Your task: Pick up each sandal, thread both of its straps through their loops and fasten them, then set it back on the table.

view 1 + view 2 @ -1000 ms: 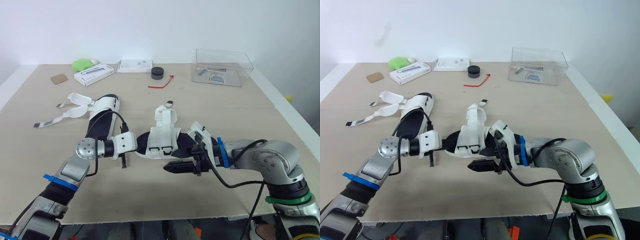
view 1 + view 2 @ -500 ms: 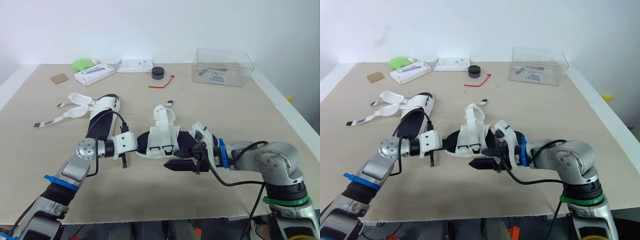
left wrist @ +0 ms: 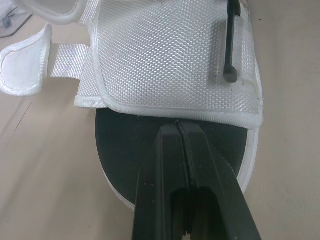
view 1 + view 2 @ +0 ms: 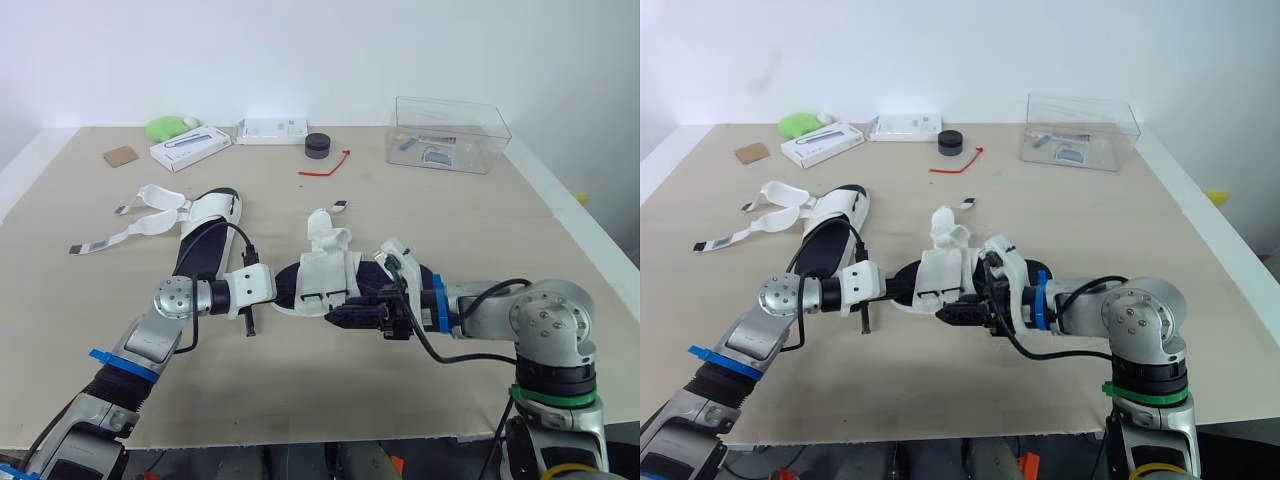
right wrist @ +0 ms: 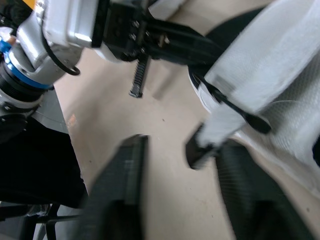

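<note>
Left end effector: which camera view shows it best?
Left wrist view: the left end effector, fingers pressed together, lies over the sandal's black insole. Eye views show it small, sideways; right wrist view, from ahead.

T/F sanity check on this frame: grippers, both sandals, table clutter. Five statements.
1. The right gripper is shut. False: its fingers stand apart.
2. The left gripper is shut, lying over the middle sandal. True.
3. The left sandal has its straps fastened. False: they lie loose on the table.
4. A clear plastic box sits at the table's far right. True.
5. The black puck is inside that box. False: it sits on the table beside a red tie.
</note>
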